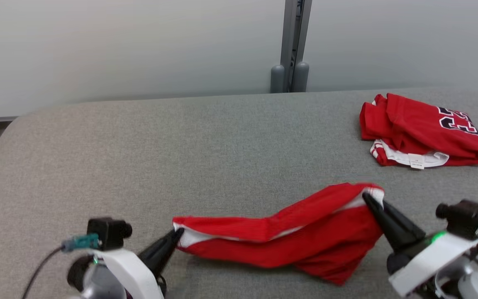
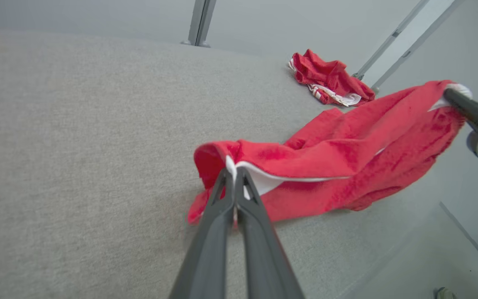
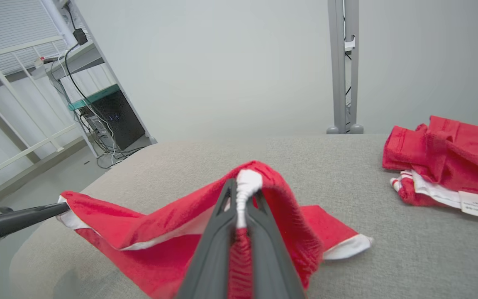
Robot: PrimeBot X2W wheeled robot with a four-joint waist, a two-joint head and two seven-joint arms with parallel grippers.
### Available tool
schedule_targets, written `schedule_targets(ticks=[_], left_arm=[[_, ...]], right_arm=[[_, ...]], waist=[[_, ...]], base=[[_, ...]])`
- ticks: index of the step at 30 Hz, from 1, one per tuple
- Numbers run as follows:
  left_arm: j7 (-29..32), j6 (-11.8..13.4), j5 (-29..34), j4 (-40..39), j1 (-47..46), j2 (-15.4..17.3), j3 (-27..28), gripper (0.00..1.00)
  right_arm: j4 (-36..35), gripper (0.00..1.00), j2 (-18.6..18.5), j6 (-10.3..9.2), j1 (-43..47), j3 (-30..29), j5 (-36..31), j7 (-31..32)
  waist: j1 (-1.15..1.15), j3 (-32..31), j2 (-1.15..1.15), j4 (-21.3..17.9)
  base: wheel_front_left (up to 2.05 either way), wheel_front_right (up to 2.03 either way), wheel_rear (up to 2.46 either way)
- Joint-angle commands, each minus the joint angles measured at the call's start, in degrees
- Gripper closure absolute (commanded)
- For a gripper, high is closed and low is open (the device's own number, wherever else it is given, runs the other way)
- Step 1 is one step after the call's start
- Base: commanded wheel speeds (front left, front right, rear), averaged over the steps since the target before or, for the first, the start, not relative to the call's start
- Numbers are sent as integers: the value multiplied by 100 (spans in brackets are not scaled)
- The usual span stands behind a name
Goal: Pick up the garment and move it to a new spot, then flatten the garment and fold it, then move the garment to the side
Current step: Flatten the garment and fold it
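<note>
The garment [image 1: 288,236] is red cloth with white trim, stretched between my two grippers near the table's front edge. My left gripper [image 1: 176,234] is shut on its left white-edged corner, seen close in the left wrist view at the garment [image 2: 330,162] by the left gripper [image 2: 234,174]. My right gripper [image 1: 367,199] is shut on the right white corner and holds it raised above the table; the right wrist view has the right gripper [image 3: 243,189] pinching white trim, with the garment [image 3: 152,232] sagging down to the left.
A second red jersey [image 1: 421,128] with dark numerals and a white label lies folded at the table's far right. The grey padded table [image 1: 181,153] stretches open to the left and back. A grey post [image 1: 291,45] stands behind the table's far edge.
</note>
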Motion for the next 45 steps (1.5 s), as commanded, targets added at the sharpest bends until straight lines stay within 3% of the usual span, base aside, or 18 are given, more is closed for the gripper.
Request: schedule_targets(ticks=[1, 8, 11, 17, 21, 23, 28, 33, 36, 45], left_arm=[[73, -29, 45, -115, -201, 131, 39, 100], [715, -6, 397, -373, -1843, 756, 186, 100], [863, -10, 557, -40, -2887, 984, 298, 100], [830, -11, 637, 965, -5135, 1167, 384, 100], [517, -16, 739, 1579, -6692, 1161, 130, 100], [-30, -16, 914, 2095, -7754, 1135, -53, 100], [-1032, -11, 1182, 3147, -9040, 1034, -152, 100], [-1931, -4, 1334, 3748, -9576, 928, -223, 100], [-2162, -4, 1217, 4079, -9729, 836, -440, 100], [-1519, -6, 132, 4445, -8758, 940, -1470, 100]], right_arm=[[-74, 100, -58, 3, -195, -53, 46, 38], [-138, 100, -267, 3, -1605, -64, 661, 382], [96, 100, -403, 3, -2410, -38, 964, 457], [643, 100, -319, 2, -4467, 110, 1532, 239], [1071, 100, -316, 2, -5881, 171, 1738, 16], [1433, 100, -310, 2, -6854, 239, 1795, -178], [2112, 100, -152, -1, -8230, 308, 1884, -666], [2415, 100, -71, -5, -8816, 359, 1735, -1055], [2512, 100, -7, -5, -8832, 411, 1818, -1130], [2737, 100, -370, -3, -7715, 1616, 2302, -810]], waist=[[0, 79, 0, -19], [0, 911, 0, -137], [0, 1432, 0, -174], [0, 2632, 0, -289], [0, 3330, 0, -219], [0, 3669, 0, -142], [0, 3983, 0, -82], [0, 4091, 0, -51], [0, 4113, 0, -16], [0, 3703, 0, -19]], base=[[0, 0, 0], [0, 0, 0], [0, 0, 0], [0, 0, 0], [0, 0, 0], [0, 0, 0], [0, 0, 0], [0, 0, 0], [0, 0, 0], [0, 0, 0]])
